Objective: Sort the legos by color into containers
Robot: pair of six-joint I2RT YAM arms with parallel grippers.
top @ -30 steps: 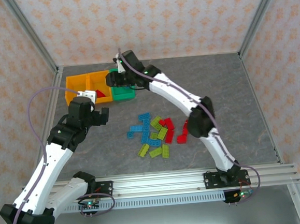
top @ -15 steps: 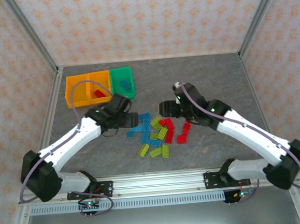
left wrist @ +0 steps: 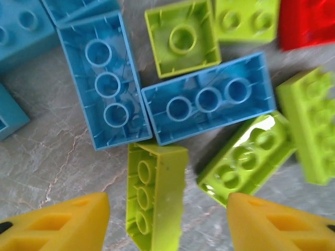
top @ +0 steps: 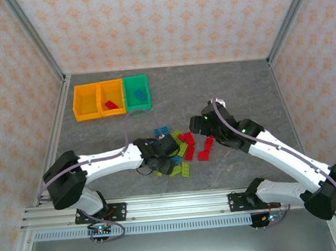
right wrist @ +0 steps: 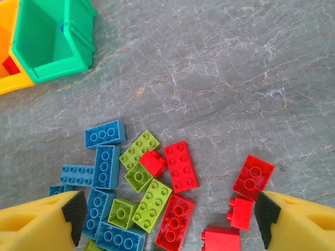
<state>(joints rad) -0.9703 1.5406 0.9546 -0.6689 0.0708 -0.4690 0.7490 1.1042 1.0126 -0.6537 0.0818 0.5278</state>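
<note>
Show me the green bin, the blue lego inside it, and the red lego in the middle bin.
green bin [top: 131,85], top external view, bare inner floor.
blue lego [top: 138,94], top external view, its middle.
red lego [top: 111,104], top external view, its middle.

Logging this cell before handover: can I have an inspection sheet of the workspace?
Surface: grey marbled table, no spills seen.
Job's things: blue, lime and red legos piled mid-table; three joined containers at far left, two orange, one green; a red brick in the middle orange bin, a blue brick in the green bin.
Clutter: nothing seen.
Pincers: left pincer open, straddling a lime brick lying on edge; right pincer open above the pile, holding nothing.
Cables: lilac cable loops over the left arm.
Surroundings: patterned walls, aluminium frame.
</note>
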